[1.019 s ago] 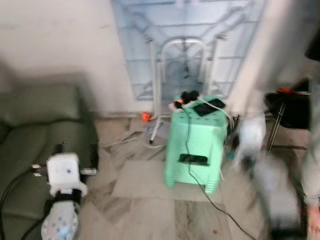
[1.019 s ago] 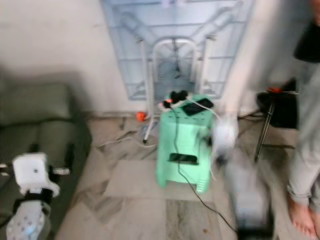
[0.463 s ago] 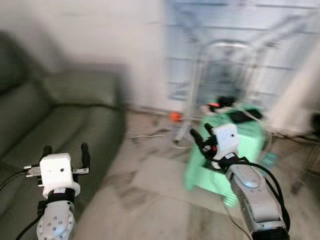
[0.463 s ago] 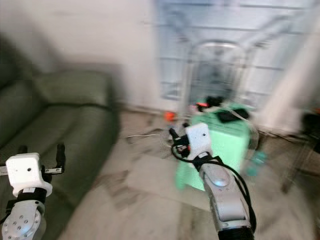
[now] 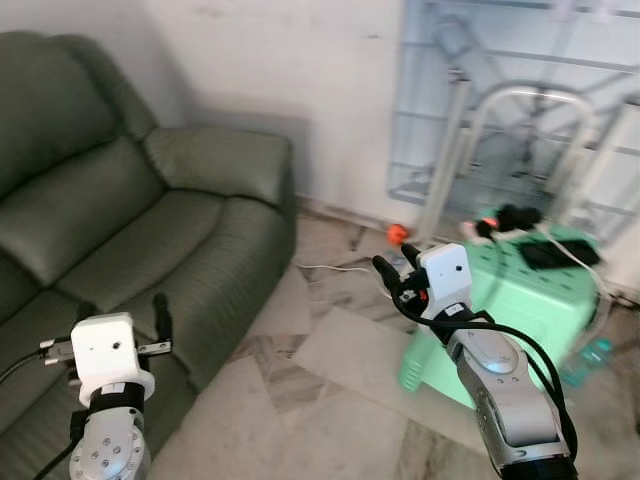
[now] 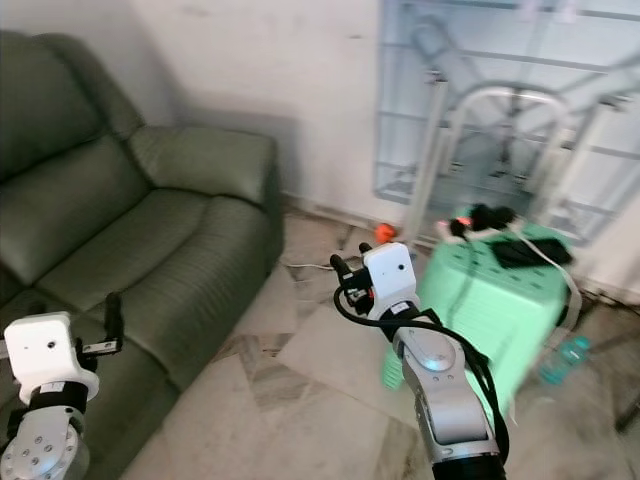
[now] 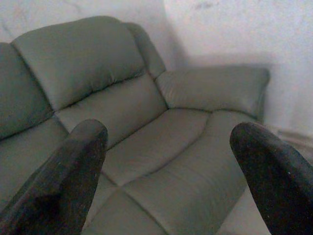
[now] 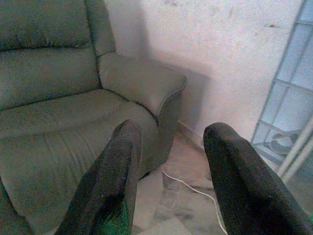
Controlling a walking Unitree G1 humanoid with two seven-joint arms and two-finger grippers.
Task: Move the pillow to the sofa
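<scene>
A dark green sofa (image 5: pixel 130 210) with a padded armrest (image 5: pixel 220 160) stands along the wall on my left. My left gripper (image 5: pixel 122 312) is raised low in front of the sofa's seat, open and holding nothing; its wrist view looks across the seat cushions (image 7: pixel 161 132). My right gripper (image 5: pixel 397 268) is held up over the floor between the sofa and a green stool, open and holding nothing, and points toward the armrest (image 8: pixel 142 81).
A mint-green plastic stool (image 5: pixel 520 300) stands at the right, with a power strip and a dark phone (image 5: pixel 555 253) on top. A metal frame (image 5: pixel 500 130) leans on the wall behind it. An orange ball (image 5: pixel 398 233), a white cable (image 5: pixel 330 268) and a bottle (image 5: pixel 590 355) lie on the marble floor.
The camera has swung left, so the sofa now takes up the left side and the person at the right is out of frame. My right arm has swung left too.
</scene>
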